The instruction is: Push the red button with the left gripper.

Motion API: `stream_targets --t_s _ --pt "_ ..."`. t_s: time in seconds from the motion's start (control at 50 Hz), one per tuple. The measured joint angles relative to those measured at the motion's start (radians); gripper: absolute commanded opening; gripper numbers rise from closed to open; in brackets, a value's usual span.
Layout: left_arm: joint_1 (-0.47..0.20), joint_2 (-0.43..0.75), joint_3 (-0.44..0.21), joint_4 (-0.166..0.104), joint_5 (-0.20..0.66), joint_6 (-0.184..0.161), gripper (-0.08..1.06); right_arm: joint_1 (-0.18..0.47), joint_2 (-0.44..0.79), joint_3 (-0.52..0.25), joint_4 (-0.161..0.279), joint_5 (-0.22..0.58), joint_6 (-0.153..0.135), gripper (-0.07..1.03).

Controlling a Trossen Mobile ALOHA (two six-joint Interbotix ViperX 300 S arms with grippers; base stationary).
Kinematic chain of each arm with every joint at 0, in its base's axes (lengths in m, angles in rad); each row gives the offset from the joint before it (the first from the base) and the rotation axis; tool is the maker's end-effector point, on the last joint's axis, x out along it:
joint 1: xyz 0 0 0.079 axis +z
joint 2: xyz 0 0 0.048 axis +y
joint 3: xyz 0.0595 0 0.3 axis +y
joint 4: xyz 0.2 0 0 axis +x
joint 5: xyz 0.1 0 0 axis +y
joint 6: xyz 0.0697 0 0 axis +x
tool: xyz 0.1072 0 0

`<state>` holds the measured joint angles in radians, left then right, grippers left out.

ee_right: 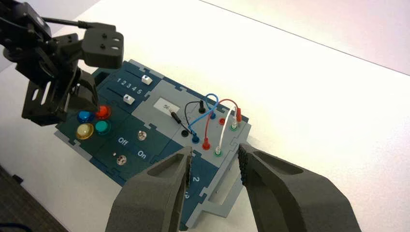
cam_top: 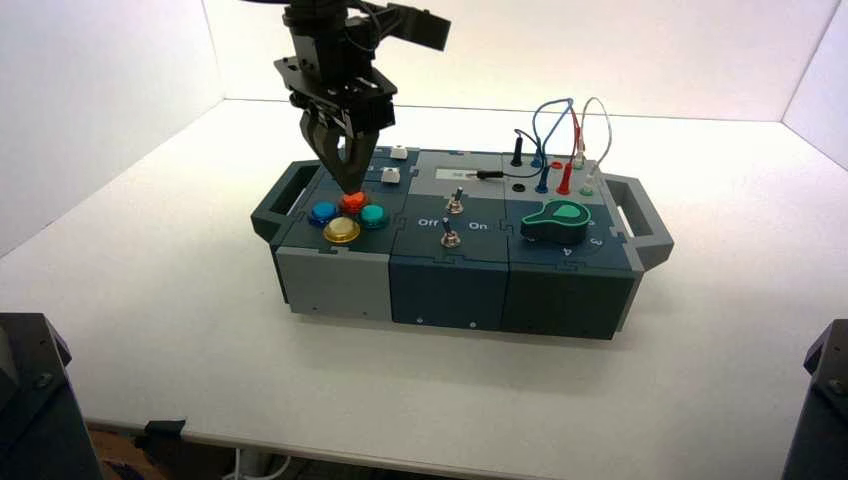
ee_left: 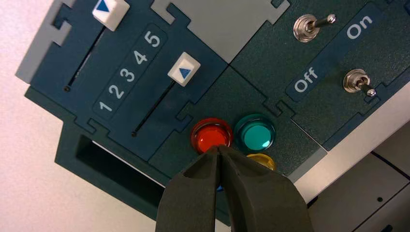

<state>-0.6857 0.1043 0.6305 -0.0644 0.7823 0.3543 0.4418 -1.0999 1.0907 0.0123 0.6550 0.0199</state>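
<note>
The red button (cam_top: 352,203) sits at the back of a cluster of round dome buttons on the box's left part, with blue (cam_top: 323,212), teal (cam_top: 373,215) and yellow (cam_top: 341,230) neighbours. My left gripper (cam_top: 350,187) hangs straight above it, fingers shut, tips at the red button's near edge. In the left wrist view the closed tips (ee_left: 219,148) touch the edge of the red button (ee_left: 210,134), beside the teal button (ee_left: 254,134). My right gripper (ee_right: 214,162) is open and empty, away from the box's right end.
The box (cam_top: 450,280) carries two white sliders (ee_left: 183,70) beside a 1 to 5 scale, two toggle switches (cam_top: 452,220) between Off and On, a green knob (cam_top: 558,220) and plugged wires (cam_top: 560,140) at the back right. Grey handles (cam_top: 640,215) stick out at both ends.
</note>
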Motion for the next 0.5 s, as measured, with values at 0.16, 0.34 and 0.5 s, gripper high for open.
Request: stream_targets --t_s 0.16,0.34,0.5 --pt "0.002 0.035 -0.011 0.000 0.002 0.000 -0.03 0.000 0.000 0.000 0.000 0.000 0.000 0.52" --pt "0.000 0.048 -0.026 0.002 0.003 0.000 -0.03 0.000 -0.002 0.000 0.000 0.000 0.000 0.52" --pt "0.000 0.049 -0.029 0.002 0.006 0.000 -0.03 0.000 -0.002 0.000 0.000 0.000 0.000 0.52"
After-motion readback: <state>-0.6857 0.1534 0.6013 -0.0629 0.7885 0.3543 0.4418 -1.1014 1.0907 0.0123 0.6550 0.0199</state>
